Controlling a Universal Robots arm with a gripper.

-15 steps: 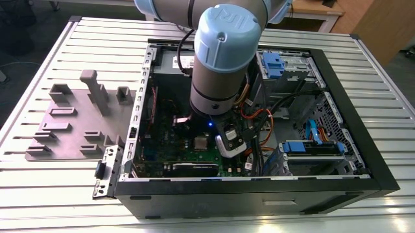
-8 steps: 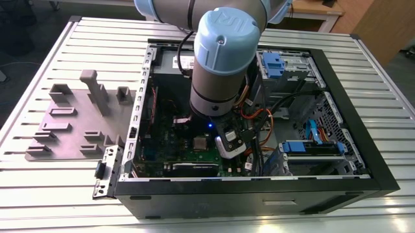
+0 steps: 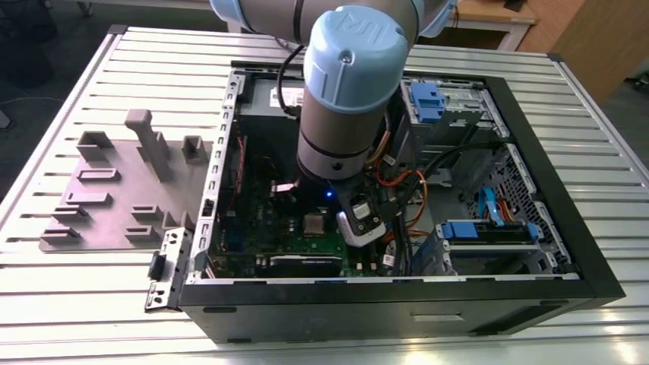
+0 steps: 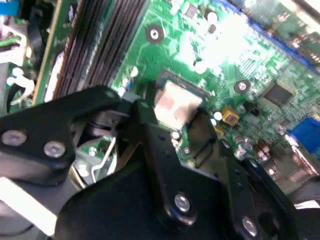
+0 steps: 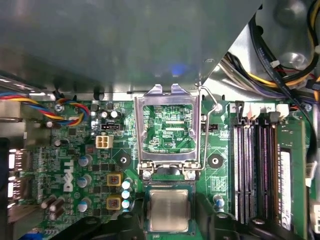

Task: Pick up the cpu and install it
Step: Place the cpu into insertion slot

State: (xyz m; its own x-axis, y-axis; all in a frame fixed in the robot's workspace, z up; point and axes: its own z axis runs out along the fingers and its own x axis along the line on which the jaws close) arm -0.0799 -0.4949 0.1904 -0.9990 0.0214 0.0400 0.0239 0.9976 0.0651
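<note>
Claw (image 4: 171,119) straddles cpu (image 5: 168,210) beside raised socket bracket (image 5: 139,135); grip can't tell. Risk: cpu seated tilted, damaged when bracket closes.

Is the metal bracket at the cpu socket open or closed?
Open. In the first wrist view the silver bracket is swung back, its frame showing bare board through it, and the cpu lies uncovered beside it.

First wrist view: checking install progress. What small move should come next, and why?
Probably lift the gripper straight up: the silver-grey square metal-lidded cpu appears to lie flat inside its socket, and the silver metal-framed bracket stands hinged open beside it.
</note>
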